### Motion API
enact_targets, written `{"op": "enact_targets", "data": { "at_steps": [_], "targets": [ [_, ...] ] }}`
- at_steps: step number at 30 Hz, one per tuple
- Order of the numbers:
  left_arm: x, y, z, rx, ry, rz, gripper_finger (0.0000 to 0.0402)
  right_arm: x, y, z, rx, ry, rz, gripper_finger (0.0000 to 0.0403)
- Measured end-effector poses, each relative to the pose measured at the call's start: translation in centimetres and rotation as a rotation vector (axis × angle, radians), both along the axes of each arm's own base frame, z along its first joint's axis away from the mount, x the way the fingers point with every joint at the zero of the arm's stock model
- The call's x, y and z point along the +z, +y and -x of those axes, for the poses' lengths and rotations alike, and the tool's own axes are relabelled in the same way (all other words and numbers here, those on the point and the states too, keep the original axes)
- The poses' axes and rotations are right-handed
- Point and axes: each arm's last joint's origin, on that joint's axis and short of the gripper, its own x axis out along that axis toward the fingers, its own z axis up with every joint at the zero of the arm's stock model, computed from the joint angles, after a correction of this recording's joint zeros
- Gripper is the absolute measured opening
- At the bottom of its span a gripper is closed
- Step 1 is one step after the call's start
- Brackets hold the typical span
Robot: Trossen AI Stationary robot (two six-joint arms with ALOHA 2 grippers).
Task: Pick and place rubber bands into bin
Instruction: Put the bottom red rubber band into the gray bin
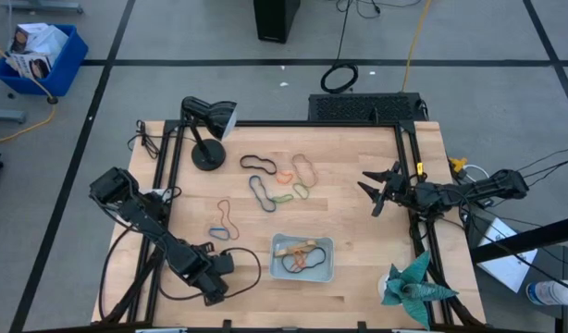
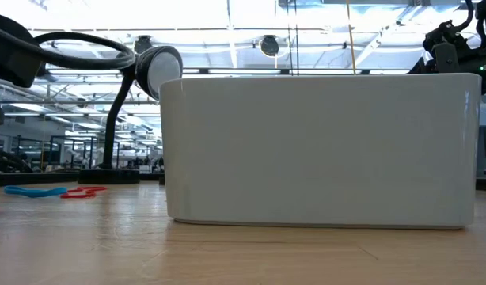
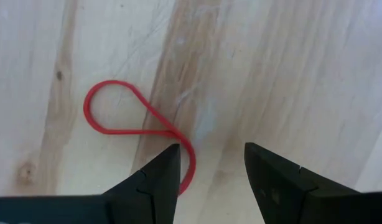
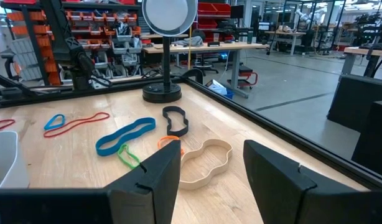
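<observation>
Front of table: one left gripper (image 3: 206,177), jaws parted and empty, above one red band (image 3: 132,127); one bin (image 1: 302,258) holding several bands. Beyond, roughly eight rubber bands (image 1: 275,180) loose. Far side: right gripper (image 4: 206,180), agape, empty.

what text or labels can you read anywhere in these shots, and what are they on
None can be read.
Papers in the dark blue bin on the floor carry print, too small to make out in the high view.
Storage bins on the shelves in the room behind show no legible labels.
The white bin, the desk lamp and the rubber bands carry no visible markings.
</observation>
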Motion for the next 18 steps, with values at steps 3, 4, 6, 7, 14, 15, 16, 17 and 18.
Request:
{"op": "enact_targets", "data": {
  "at_steps": [3, 4, 6, 7, 14, 15, 16, 17, 18],
  "targets": [
    [0.0, 0.2, 0.1, 0.001, 0.017, -0.017, 0.0184, 0.0, 0.0, 0.0, 0.0, 0.0, 0.0, 0.0169],
    [-0.1, 0.3, 0.2, 0.004, 0.024, -0.022, 0.0184, 0.0, 0.0, 0.0, 0.0, 0.0, 0.0, 0.0169],
    [-0.1, 0.4, 0.2, 0.02, 0.034, -0.027, 0.0184, 0.0, 0.0, 0.0, 0.0, 0.0, 0.0, 0.0169],
    [-0.1, 0.4, 0.2, 0.027, 0.033, -0.025, 0.0184, 0.0, 0.0, 0.0, 0.0, 0.0, 0.0, 0.0169],
    [-0.6, 0.2, -0.2, 0.017, 0.031, -0.024, 0.0184, 0.0, 0.0, 0.0, 0.0, 0.0, 0.0, 0.0169],
    [-0.9, 0.2, -0.2, 0.003, 0.041, -0.03, 0.0184, 0.0, 0.0, 0.0, 0.0, 0.0, 0.0, 0.0169],
    [-1.4, 0.1, -0.3, -0.004, 0.057, -0.036, 0.0184, 0.0, 0.0, 0.0, 0.0, 0.0, 0.0, 0.0169],
    [-1.6, 0.1, -0.3, -0.003, 0.075, -0.037, 0.0184, 0.0, 0.0, 0.0, 0.0, 0.0, 0.0, 0.0169],
    [-1.9, 0.1, -0.3, 0.0, 0.09, -0.037, 0.0184, 0.0, 0.0, 0.0, 0.0, 0.0, 0.0, 0.0169]
  ]
}}
